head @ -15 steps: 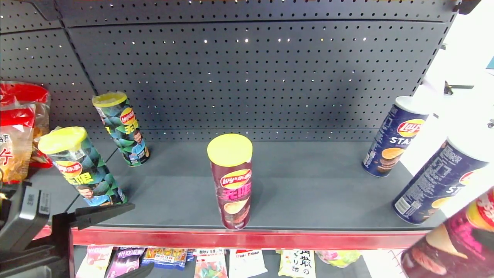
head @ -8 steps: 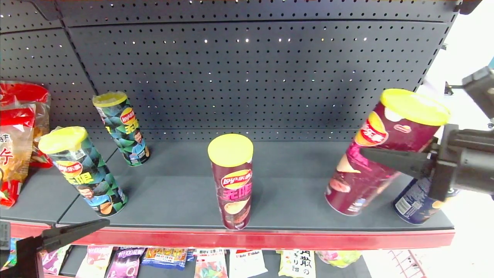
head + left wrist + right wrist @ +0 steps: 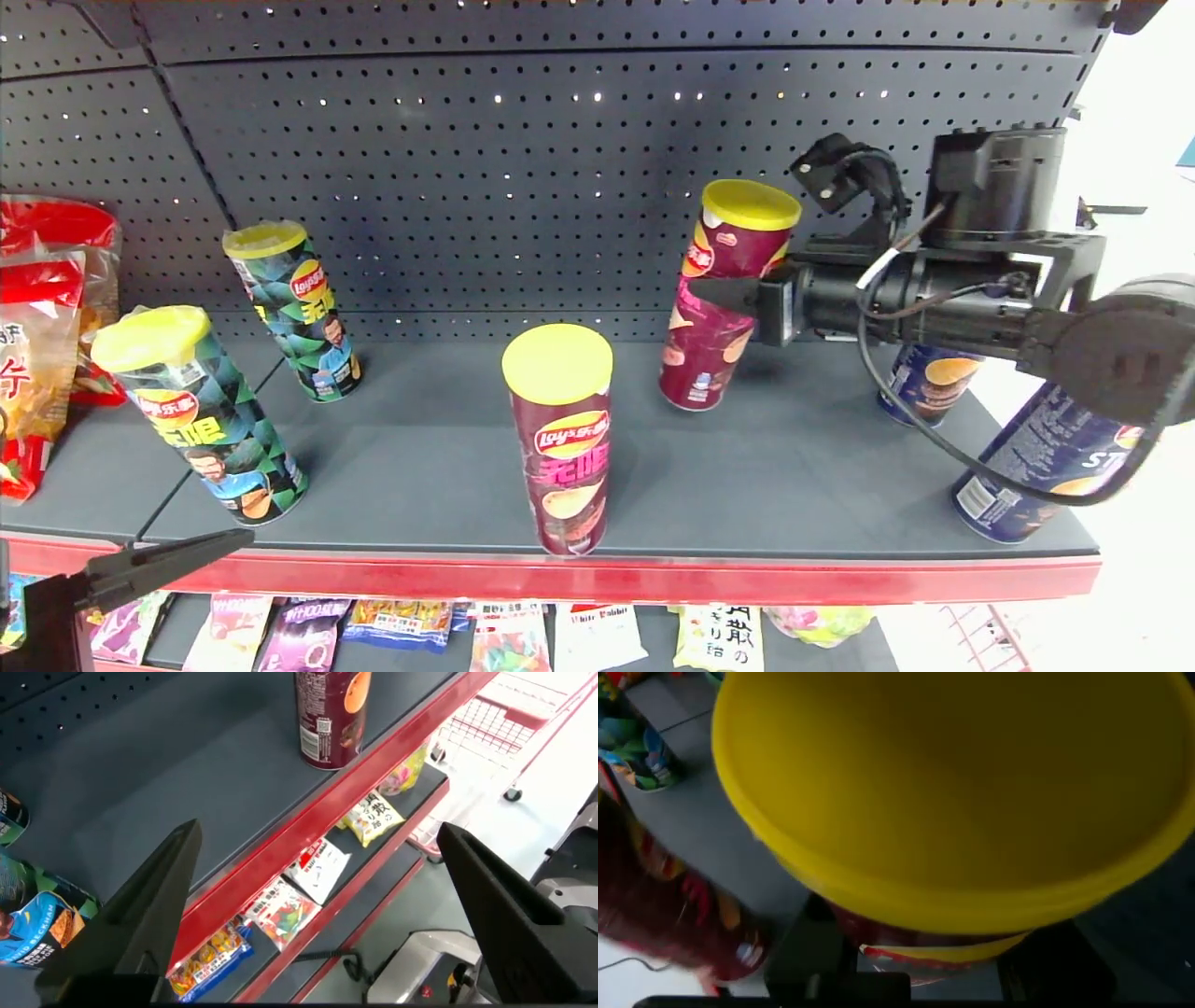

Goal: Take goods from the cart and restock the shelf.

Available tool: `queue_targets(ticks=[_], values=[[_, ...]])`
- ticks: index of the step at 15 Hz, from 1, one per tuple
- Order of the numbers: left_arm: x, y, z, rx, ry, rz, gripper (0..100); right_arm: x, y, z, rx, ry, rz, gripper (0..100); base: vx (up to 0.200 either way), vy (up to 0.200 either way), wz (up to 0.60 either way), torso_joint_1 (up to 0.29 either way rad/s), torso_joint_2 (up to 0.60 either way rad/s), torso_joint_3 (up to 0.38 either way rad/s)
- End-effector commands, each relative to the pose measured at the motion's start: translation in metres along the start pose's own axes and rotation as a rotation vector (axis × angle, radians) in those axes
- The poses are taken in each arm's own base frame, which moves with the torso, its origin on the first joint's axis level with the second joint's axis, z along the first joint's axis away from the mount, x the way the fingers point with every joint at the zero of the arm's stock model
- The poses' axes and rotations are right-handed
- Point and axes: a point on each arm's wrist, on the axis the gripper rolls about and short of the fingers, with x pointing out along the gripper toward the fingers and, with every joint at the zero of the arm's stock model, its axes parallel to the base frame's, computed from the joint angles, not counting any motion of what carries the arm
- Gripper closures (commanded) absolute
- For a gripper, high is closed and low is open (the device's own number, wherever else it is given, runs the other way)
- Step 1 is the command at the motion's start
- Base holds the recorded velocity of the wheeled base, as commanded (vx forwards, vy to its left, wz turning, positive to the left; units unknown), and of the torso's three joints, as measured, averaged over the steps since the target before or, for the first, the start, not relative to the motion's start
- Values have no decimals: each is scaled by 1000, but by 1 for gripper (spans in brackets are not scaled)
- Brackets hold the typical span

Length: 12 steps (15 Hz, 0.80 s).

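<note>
Carried left and deeper since a moment ago, my maroon can (image 3: 695, 359) is now behind and right of the front can (image 3: 560, 448). Nearest, my left jaws hang apart below the shelf (image 3: 794, 467) edge. Farther back, my right arm (image 3: 934, 299) reaches in level. Its jaws clamp the maroon can mid-body, long axis near upright, lid up and tipped rightward.

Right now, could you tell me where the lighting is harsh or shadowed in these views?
Head view: glaring white beyond the right end of the shelf, light dots through the back panel, a shadow beside the front can. Right wrist view: the held can has a bright lid, dark underneath.
</note>
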Motion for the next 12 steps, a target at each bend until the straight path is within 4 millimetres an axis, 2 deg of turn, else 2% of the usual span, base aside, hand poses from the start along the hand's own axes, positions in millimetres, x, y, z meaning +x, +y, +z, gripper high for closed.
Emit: queue_targets(ticks=[1, 2, 3, 12], values=[[0, 0, 1, -1, 1, 0, 0, 37, 2, -11, 2, 28, 29, 100, 0, 0, 0, 0, 0, 0], [1, 2, 3, 0, 0, 0, 0, 49, 6, -10, -3, 21, 43, 100, 0, 0, 0, 0, 0, 0], [2, 2, 3, -2, 3, -1, 0, 53, 8, -11, -4, 24, 51, 100, 0, 0, 0, 0, 0, 0], [1, 1, 1, -12, 20, -6, 0, 73, 15, -31, -13, 78, 68, 100, 0, 0, 0, 0, 0, 0]])
